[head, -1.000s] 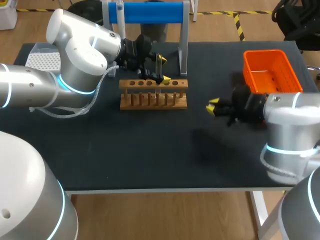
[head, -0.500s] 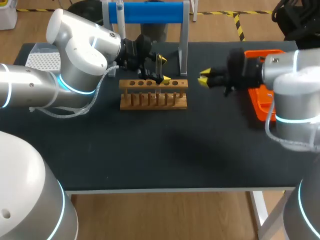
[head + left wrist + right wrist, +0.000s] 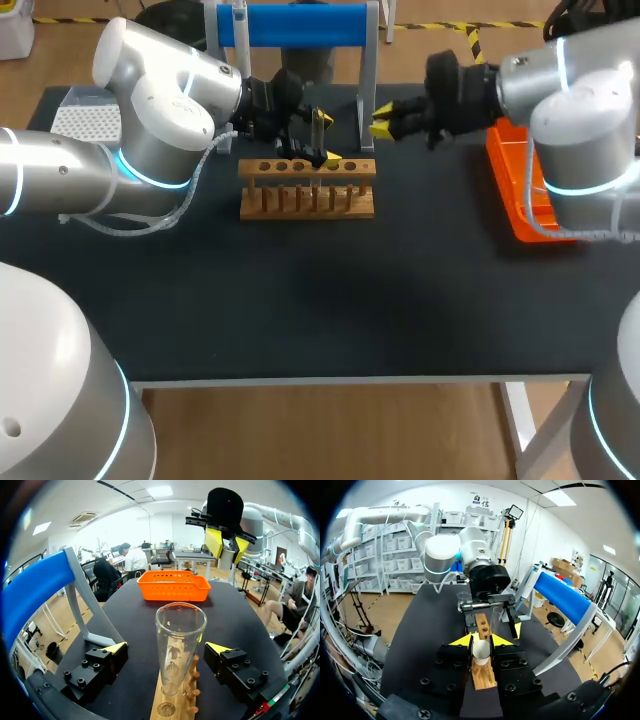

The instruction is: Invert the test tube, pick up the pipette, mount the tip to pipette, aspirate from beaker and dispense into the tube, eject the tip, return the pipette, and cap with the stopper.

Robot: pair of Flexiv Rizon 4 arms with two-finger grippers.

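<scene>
A clear test tube stands upright, mouth up, in the wooden rack. My left gripper is open around it, and its yellow fingertips stay clear of the glass on both sides. In the head view the left gripper sits at the rack's back edge. My right gripper is shut on a small white stopper. It hangs right of the rack and points at the tube. In the head view the right gripper is beside the stand's post.
A stand with a blue top bar rises behind the rack. An orange basket lies at the right under my right arm. A white tip box sits at the back left. The front half of the dark table is bare.
My right arm has swung from the front right up and back toward the rack, carrying the stopper. The left arm and the tube have stayed put.
</scene>
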